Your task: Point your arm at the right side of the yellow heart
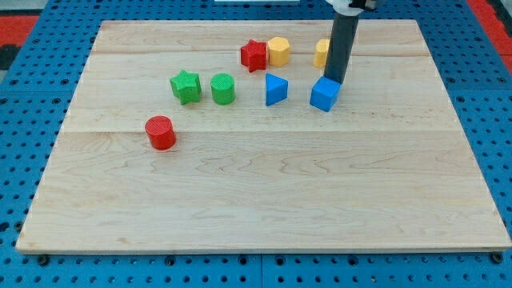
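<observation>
**Rod tip beside the blue cube, yellow heart half hidden behind it**

My tip (333,82), the lower end of a straight dark rod, stands at the upper edge of the blue plastic cube (324,94), touching it or very nearly so. There is no gripper on this arm, so nothing spreads, presses or pinches.

The yellow plastic heart (321,54) lies near the view's top, just left of the rod, which covers its right side; only its left part shows. My tip sits slightly below and to the right of that visible part.

The pale wooden board (256,192) carries every block and rests on a blue perforated table (24,120). Left of the heart is a yellow plastic hexagon (278,50), touching a red plastic star (254,55). Below them stands a blue plastic triangular block (275,89), near the cube. Further left, a green plastic cylinder (222,88) sits just beside a green plastic star (186,86). A red plastic cylinder (161,132) lies apart, toward the view's left.

No writing, brand or label can be read, and no containers appear.
</observation>
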`<state>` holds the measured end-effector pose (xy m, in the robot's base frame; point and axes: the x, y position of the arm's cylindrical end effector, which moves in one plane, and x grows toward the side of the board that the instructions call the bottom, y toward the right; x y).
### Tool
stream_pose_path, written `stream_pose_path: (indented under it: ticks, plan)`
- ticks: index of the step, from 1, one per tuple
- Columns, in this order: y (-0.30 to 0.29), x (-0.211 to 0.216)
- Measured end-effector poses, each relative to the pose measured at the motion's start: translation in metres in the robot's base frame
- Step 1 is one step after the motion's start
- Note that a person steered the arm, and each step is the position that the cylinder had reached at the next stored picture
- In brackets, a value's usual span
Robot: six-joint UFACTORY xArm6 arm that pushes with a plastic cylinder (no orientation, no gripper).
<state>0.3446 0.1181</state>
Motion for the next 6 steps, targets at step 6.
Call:
stream_pose_path:
  ticks: [6]
  plan:
    - [0.046,-0.094]
